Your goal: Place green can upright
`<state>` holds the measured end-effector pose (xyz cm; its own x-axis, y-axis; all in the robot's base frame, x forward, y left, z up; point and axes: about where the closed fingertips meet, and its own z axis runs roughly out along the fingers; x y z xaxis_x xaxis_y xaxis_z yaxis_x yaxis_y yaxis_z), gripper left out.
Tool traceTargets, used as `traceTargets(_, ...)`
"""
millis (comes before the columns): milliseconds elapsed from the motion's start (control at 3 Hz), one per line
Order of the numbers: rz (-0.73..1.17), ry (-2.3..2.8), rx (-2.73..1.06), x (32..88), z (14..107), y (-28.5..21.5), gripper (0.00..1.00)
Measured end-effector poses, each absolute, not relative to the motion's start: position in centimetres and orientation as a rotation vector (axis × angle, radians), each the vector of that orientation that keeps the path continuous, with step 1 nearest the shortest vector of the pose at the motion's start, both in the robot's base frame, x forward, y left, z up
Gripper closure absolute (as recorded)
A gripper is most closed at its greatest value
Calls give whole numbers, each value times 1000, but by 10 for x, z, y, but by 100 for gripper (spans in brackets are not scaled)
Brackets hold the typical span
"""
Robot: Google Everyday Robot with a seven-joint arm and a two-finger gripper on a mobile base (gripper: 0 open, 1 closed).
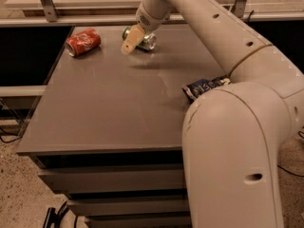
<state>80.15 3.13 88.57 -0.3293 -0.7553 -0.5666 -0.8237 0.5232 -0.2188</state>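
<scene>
The green can (146, 41) lies on its side at the far middle of the grey table (109, 103). Its silver end faces right. My gripper (129, 45) hangs from the white arm just in front of the can's left part and covers some of it. I cannot tell whether it touches the can.
A red soda can (83, 42) lies on its side at the table's far left. A dark blue snack bag (204, 87) lies at the right edge, partly hidden by my arm's large white body (237, 146). A metal rail (47, 4) runs behind the table.
</scene>
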Motion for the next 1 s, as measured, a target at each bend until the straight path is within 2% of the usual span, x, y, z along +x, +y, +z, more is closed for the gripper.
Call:
traceTargets(667, 94, 2210, -1347, 837, 848, 70, 0)
traceTargets(1000, 94, 2210, -1347, 837, 848, 70, 0)
